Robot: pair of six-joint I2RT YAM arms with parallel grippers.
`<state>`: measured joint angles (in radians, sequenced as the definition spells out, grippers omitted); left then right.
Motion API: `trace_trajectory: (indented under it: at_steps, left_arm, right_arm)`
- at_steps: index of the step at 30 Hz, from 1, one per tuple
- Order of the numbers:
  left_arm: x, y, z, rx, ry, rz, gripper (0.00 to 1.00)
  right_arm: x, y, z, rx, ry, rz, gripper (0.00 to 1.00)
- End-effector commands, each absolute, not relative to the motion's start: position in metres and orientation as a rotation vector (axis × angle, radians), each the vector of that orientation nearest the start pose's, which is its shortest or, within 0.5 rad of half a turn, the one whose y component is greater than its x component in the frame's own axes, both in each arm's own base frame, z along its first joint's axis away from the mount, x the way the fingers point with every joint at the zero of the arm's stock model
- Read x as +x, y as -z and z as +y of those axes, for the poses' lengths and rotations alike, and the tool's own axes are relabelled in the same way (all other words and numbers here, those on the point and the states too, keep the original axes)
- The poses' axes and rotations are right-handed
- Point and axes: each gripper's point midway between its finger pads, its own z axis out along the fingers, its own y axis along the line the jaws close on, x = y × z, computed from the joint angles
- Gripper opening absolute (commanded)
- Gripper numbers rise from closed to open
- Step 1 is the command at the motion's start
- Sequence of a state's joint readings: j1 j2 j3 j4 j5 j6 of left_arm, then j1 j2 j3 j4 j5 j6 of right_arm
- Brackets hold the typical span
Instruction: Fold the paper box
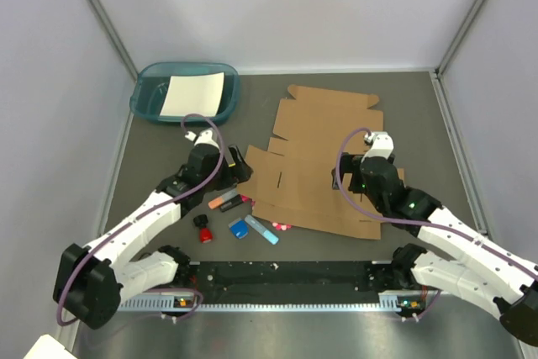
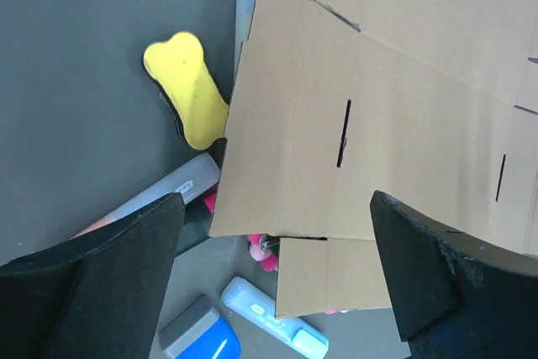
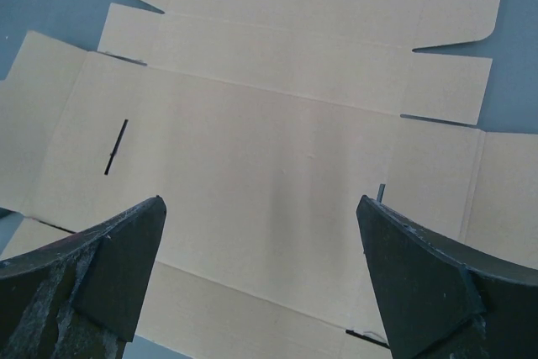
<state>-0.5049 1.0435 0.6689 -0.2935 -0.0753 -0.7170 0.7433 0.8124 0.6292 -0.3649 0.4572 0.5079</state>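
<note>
The paper box (image 1: 311,136) lies flat and unfolded on the dark table, a brown cardboard sheet with flaps, creases and narrow slots. My left gripper (image 1: 241,166) hovers open over its left edge. In the left wrist view the left gripper (image 2: 276,199) holds nothing, and the box's (image 2: 378,124) corner flap lies below it. My right gripper (image 1: 340,179) hangs open above the sheet's right half. Seen from the right wrist, the right gripper (image 3: 261,201) spans the wide middle panel of the box (image 3: 277,107) without touching it.
A teal tray (image 1: 147,81) holding a white paper sheet (image 1: 192,94) stands at the back left. Small items lie by the box's left edge: a yellow bone shape (image 2: 189,90), a grey marker (image 2: 160,195), a light-blue highlighter (image 2: 273,317), a blue block (image 2: 197,338), pink bits (image 2: 261,250).
</note>
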Motion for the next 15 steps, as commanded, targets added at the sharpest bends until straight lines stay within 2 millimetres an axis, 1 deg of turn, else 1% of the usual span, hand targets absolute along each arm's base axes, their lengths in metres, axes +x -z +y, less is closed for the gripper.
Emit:
trace_trajectory:
  at_steps: [1,2,3,6,7,9,10,11,12,14,15]
  left_arm:
    - [0.267,-0.122,-0.171,-0.36,0.663,2.24,0.99]
    - [0.269,-0.124,-0.177,-0.348,0.71,2.216,0.99]
    - [0.264,-0.114,-0.177,-0.374,0.726,2.233,0.96]
    - [0.267,-0.103,-0.178,-0.394,0.73,2.224,0.89]
    - [0.269,-0.1,-0.178,-0.387,0.719,2.222,0.82]
    - [0.272,-0.095,-0.181,-0.338,0.705,2.238,0.72]
    - [0.277,-0.099,-0.184,-0.319,0.721,2.22,0.62]
    - [0.279,-0.1,-0.186,-0.306,0.721,2.218,0.57]
    - [0.278,-0.098,-0.194,-0.275,0.759,2.239,0.52]
    - [0.28,-0.101,-0.201,-0.245,0.801,2.224,0.38]
    - [0.281,-0.097,-0.204,-0.239,0.806,2.238,0.38]
  right_arm:
    - [0.248,-0.178,0.149,0.027,-0.322,2.033,0.99]
    - [0.248,-0.178,0.15,0.029,-0.323,2.033,0.99]
    - [0.248,-0.177,0.149,0.035,-0.32,2.036,0.99]
    - [0.247,-0.178,0.152,0.031,-0.335,2.037,0.99]
    - [0.247,-0.179,0.152,0.028,-0.338,2.038,0.99]
    - [0.245,-0.18,0.153,0.019,-0.352,2.039,0.99]
    - [0.244,-0.183,0.152,0.016,-0.355,2.031,0.99]
    - [0.244,-0.185,0.152,0.016,-0.357,2.027,0.99]
    - [0.243,-0.185,0.15,0.012,-0.35,2.026,0.99]
    - [0.242,-0.188,0.147,0.014,-0.346,2.016,0.99]
    - [0.241,-0.187,0.146,0.011,-0.342,2.018,0.99]
